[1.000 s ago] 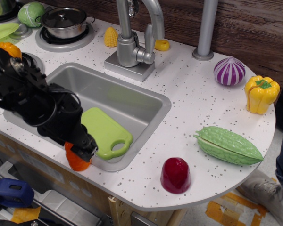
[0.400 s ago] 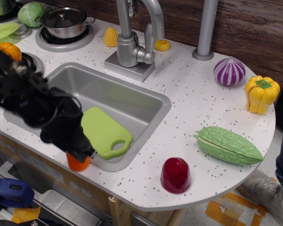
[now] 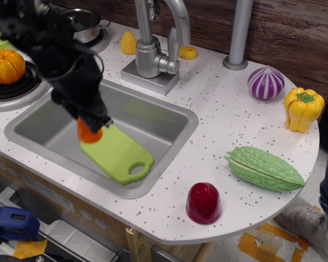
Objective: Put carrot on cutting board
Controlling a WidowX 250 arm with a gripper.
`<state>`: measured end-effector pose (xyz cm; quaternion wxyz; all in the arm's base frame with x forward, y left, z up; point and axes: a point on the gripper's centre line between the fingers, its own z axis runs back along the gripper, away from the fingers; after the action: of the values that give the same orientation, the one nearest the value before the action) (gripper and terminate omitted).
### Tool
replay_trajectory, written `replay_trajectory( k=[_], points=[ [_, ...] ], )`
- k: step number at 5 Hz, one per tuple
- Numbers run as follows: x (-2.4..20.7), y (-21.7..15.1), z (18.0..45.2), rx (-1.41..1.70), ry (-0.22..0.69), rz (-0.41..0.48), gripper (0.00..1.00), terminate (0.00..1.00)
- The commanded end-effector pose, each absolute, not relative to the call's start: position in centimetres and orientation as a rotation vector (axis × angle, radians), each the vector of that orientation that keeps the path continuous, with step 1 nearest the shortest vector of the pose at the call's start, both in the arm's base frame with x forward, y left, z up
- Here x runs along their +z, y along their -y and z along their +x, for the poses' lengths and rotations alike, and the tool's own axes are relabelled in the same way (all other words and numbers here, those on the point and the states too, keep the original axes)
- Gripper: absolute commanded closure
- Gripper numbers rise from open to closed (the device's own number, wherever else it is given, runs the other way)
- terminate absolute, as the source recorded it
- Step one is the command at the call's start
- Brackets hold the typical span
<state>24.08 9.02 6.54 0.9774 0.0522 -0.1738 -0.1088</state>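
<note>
The lime-green cutting board (image 3: 120,155) lies in the grey sink (image 3: 153,117), its handle hole toward the front rim. My black gripper (image 3: 91,123) is shut on the small orange carrot (image 3: 88,132) and holds it over the board's left, far end. Only the carrot's lower part shows below the fingers. Whether the carrot touches the board cannot be told.
An orange pumpkin (image 3: 5,65) sits on the stove burner at the left. A faucet (image 3: 153,49) stands behind the sink. A dark red vegetable (image 3: 203,202), a bumpy green gourd (image 3: 265,168), a yellow pepper (image 3: 302,108) and a purple onion (image 3: 265,82) lie on the counter at the right.
My gripper has lifted the carrot from the counter's front edge, up and back over the sink rim, to above the left end of the cutting board.
</note>
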Motion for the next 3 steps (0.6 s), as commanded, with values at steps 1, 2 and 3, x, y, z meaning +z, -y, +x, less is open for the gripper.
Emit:
replay_trajectory(
  k=[1, 2, 3],
  points=[
    [5.5, -10.6, 26.8, -0.295, 0.406, 0.132, 1.0, 0.0],
    [3.4, -11.5, 27.7, -0.331, 0.424, 0.124, 1.0, 0.0],
    [1.5, -12.2, 28.6, -0.37, 0.441, 0.098, 1.0, 0.0]
  ],
)
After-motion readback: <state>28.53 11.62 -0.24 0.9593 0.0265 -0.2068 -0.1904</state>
